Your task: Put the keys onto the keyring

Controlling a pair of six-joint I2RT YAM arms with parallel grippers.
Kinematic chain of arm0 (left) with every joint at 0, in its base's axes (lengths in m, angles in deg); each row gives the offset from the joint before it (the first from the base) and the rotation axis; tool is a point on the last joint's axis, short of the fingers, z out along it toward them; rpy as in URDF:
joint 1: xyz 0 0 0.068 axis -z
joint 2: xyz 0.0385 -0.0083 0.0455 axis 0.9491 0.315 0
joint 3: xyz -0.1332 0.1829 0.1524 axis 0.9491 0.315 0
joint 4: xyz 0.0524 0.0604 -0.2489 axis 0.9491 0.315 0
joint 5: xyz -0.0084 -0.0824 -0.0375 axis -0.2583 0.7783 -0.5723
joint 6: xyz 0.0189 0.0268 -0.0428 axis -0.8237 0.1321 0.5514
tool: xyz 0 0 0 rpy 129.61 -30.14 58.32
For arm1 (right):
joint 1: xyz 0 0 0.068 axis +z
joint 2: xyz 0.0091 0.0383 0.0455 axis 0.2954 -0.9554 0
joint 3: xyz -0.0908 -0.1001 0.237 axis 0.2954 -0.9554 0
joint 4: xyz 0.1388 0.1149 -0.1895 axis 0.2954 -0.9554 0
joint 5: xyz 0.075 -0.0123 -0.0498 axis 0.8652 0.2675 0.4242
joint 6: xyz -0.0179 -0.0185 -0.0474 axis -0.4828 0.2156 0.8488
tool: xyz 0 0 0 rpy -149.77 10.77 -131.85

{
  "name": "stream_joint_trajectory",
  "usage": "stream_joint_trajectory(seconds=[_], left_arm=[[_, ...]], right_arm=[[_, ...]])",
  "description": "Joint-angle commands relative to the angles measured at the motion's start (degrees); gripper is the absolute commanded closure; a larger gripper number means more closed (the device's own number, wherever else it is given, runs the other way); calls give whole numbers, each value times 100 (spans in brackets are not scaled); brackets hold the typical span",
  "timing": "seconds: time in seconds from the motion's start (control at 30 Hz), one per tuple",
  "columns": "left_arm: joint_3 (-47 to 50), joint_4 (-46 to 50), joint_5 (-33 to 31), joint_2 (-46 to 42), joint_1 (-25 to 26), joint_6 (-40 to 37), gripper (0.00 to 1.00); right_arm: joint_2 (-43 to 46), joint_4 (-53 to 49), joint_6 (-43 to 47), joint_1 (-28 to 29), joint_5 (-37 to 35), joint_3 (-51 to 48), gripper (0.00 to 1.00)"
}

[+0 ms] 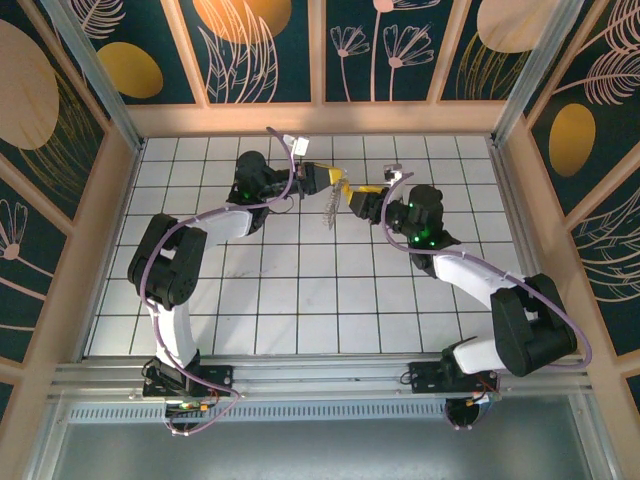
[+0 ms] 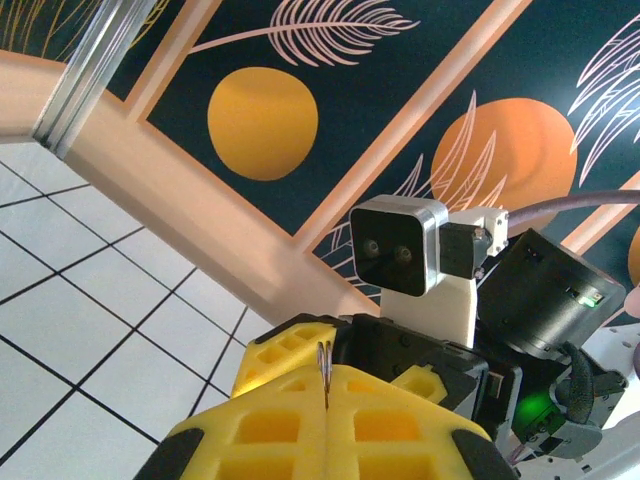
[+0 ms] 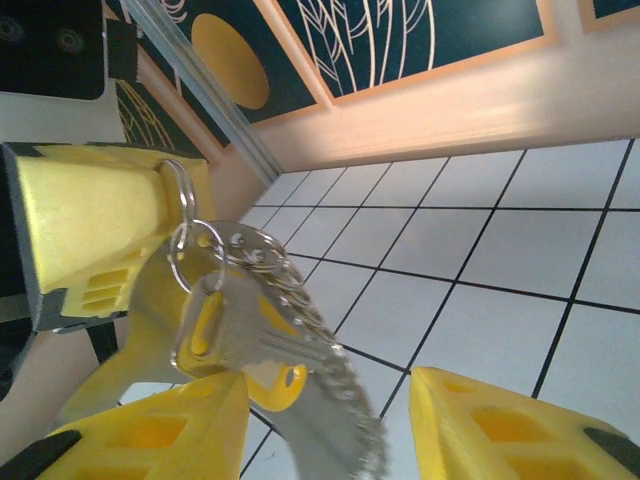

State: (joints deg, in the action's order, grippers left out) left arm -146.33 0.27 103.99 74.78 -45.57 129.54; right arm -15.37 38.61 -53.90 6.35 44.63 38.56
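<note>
Your left hand is pinching 1 keyring, 1 key is dangling from it, your right hand is standing spread beside them

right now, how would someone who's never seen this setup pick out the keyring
Look above the far middle of the white tiled table. There the keyring is the thin silver wire loop pinched between the yellow fingers of the left gripper. Unlike the yellow-capped key and the linked chain hanging below it, it is a plain bare ring.
</note>
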Motion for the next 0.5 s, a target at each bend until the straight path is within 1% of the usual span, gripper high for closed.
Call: stream_joint_trajectory(seconds=[0.0,0.27,0.47], left_arm=[[-13,-364,-80,-258,39,46,100],[-97,-302,-88,-250,42,39,100],[-127,-269,-96,-241,54,42,100]], right_arm=[[103,98,186,103,-149,-36,54],[450,62,324,169,-383,-537,54],[439,163,363,301,-516,-419,54]])
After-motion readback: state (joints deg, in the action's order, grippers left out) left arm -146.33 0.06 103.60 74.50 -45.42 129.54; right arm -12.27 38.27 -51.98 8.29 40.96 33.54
